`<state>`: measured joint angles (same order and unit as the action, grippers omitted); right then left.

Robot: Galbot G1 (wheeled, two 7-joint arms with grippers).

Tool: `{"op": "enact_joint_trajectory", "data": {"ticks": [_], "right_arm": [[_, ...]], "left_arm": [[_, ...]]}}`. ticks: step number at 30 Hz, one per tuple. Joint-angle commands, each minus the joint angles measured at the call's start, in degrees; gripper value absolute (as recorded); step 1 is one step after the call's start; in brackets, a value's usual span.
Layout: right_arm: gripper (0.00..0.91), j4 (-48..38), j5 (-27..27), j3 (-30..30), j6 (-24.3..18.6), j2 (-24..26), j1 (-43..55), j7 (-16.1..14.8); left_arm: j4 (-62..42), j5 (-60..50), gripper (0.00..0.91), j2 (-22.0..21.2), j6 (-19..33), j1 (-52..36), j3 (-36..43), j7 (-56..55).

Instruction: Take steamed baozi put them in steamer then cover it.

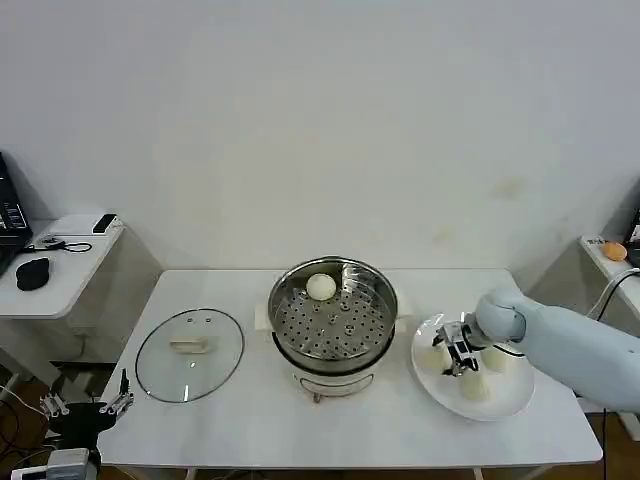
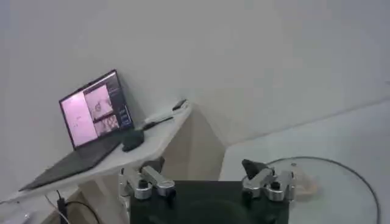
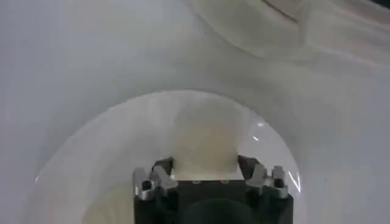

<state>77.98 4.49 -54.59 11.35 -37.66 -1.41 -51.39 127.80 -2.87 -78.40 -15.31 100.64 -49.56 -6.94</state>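
One baozi is sitting in the steamer; three more are lying on the white plate to the steamer's right, and the cover is resting flat on the table to its left. The right gripper is hanging over the plate with jaws spread around a plate baozi, not yet pinching. Best practice, I judge: centre the bun, close gently, lift straight; left gripper is idling, spread, beyond the cover.

The buns are creamy white. The steamer is shiny silver with lots of little holes. The lid is see-through with a creamy handle. The plate and worktop are white. The right claw is black and silver.
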Motion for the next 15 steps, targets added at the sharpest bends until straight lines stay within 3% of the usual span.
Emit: {"op": "enact_joint_trajectory", "data": {"ticks": [1,10,15], "right_arm": [[0.655,-0.49,0.35,0.45,0.11,-0.51,-0.37,-0.22],[0.645,1.41,-0.05,0.69,-0.63,2.09,2.7,-2.52],[0.655,3.53,-2.1,0.54,-0.93,5.13,9.43,-3.64]], "left_arm": [[0.1,0.01,0.907,-0.15,0.02,0.0,0.1,0.0],[0.9,0.24,0.907,-0.06,0.01,0.22,-0.18,-0.01],[1.4,0.19,0.907,-0.05,-0.02,-0.05,0.44,0.02]]}}
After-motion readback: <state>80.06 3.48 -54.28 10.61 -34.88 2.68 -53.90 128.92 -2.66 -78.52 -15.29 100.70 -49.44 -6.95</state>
